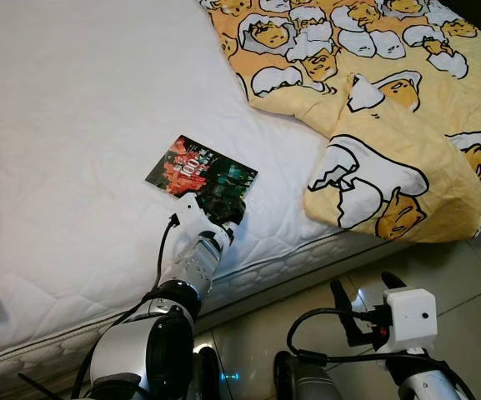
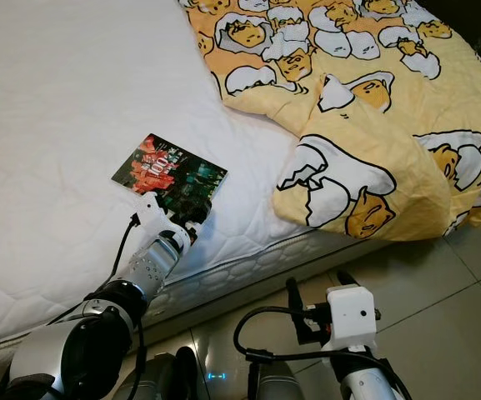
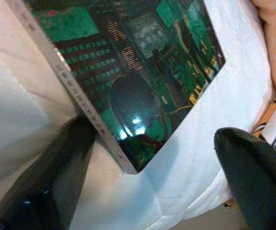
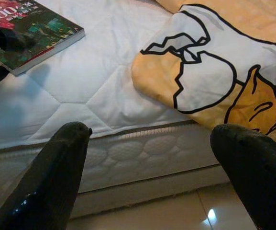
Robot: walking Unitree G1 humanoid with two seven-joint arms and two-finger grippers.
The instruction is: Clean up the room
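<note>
The left gripper (image 1: 223,208) reaches over the edge of the mattress (image 1: 73,150) to the near corner of a book (image 1: 200,167) that lies flat on the white quilted cover. Its fingers (image 3: 56,167) are spread apart: in the left wrist view one finger sits just under the book's spine edge and the other stands off to the far side of the corner, so the corner lies between them without being clamped. Beyond the gripper and to its right, a yellow blanket (image 1: 390,125) with cartoon egg prints is heaped on the bed and hangs over the mattress edge. The right gripper (image 1: 365,304) hovers high over the tiled floor (image 1: 465,283) beside the bed, fingers wide apart and holding nothing.
</note>
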